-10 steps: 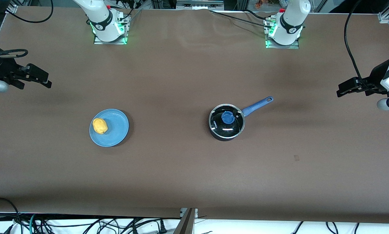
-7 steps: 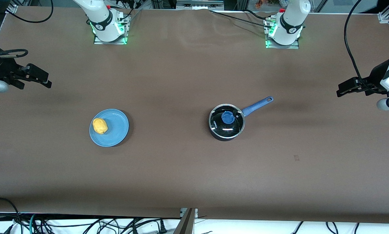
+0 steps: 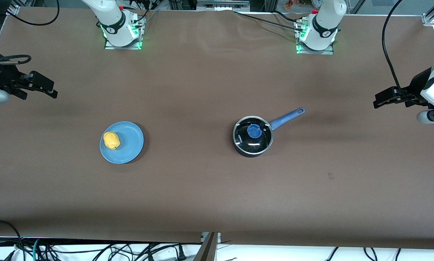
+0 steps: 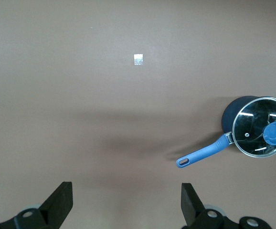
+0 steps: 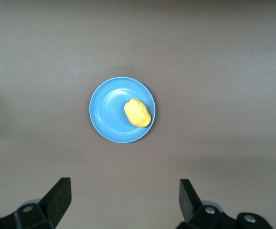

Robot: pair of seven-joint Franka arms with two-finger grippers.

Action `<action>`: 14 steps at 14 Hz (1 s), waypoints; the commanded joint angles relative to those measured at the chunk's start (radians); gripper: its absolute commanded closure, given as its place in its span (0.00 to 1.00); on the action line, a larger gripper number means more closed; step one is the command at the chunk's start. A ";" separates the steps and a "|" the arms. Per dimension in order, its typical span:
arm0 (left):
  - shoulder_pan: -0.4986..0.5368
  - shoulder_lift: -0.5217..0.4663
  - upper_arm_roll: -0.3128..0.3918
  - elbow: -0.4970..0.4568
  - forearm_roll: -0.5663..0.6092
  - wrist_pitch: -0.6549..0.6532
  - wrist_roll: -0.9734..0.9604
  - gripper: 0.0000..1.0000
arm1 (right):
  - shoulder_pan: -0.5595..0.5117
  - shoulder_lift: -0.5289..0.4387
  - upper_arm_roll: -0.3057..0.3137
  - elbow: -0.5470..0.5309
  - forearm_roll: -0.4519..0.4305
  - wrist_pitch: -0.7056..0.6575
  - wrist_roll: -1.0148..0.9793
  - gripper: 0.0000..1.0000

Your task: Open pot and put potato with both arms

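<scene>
Right gripper (image 3: 48,90): upper left edge of front view, high over bare table, fingers (image 5: 59,195) spread apart, empty, waiting. Potato (image 3: 111,140): left of centre, resting on the blue plate (image 3: 130,143) near its rim. Pot (image 3: 253,136): right of centre, glass lid (image 3: 253,135) seated, blue knob (image 3: 253,131) on top, handle (image 3: 287,117) angled toward upper right. Left gripper (image 3: 380,99): right edge, over bare table, fingers (image 4: 61,202) apart, empty. Risks, as judgement: off-centre pinch on the small knob, lid slipping or dragging the pot; potato rolling off its rim-side perch under a skewed grasp. Against earlier frames: left gripper barely shifted; everything else unmoved.
</scene>
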 commanded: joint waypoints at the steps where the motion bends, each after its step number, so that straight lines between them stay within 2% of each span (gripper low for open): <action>1: -0.009 0.025 -0.002 0.034 0.001 -0.018 0.006 0.00 | -0.010 0.007 0.001 0.016 0.013 -0.008 -0.020 0.00; 4: -0.018 0.051 -0.005 0.035 -0.017 -0.017 -0.007 0.00 | -0.012 0.007 -0.010 0.013 0.013 -0.011 -0.020 0.00; 6: -0.050 0.094 -0.005 0.037 -0.075 -0.006 -0.026 0.00 | -0.012 0.013 -0.013 0.016 0.014 -0.008 -0.020 0.00; 14: -0.328 0.292 -0.004 0.037 -0.072 0.314 -0.450 0.00 | -0.007 0.013 -0.011 0.018 0.014 -0.008 -0.018 0.00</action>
